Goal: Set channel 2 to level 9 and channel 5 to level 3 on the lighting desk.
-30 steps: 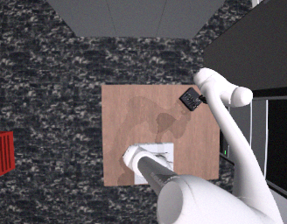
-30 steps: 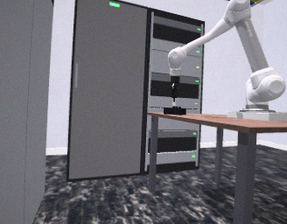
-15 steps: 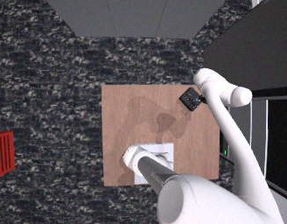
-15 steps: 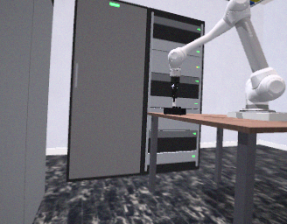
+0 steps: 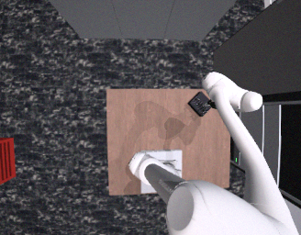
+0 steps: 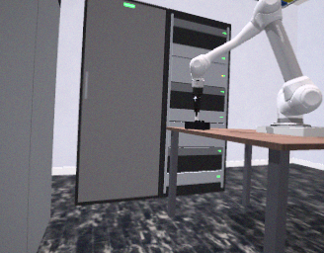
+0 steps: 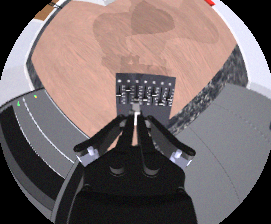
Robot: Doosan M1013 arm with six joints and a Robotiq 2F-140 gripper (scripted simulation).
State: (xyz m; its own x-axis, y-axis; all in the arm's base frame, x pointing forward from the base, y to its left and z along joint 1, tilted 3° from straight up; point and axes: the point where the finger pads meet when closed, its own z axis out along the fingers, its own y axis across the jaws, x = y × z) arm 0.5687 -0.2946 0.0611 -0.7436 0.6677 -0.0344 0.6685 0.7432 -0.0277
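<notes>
Wood table (image 5: 131, 121) fills the middle of the top view. Small black lighting desk (image 5: 199, 104) sits at its upper right corner. Gripper (image 7: 138, 120), fingers clenched on one fader's knob, points down. I cannot tell which channels are set.

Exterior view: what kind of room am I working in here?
Probably a server or equipment room: a rack of units with green lights, a tall grey cabinet beside it, and the arm's wooden table on dark speckled floor.
</notes>
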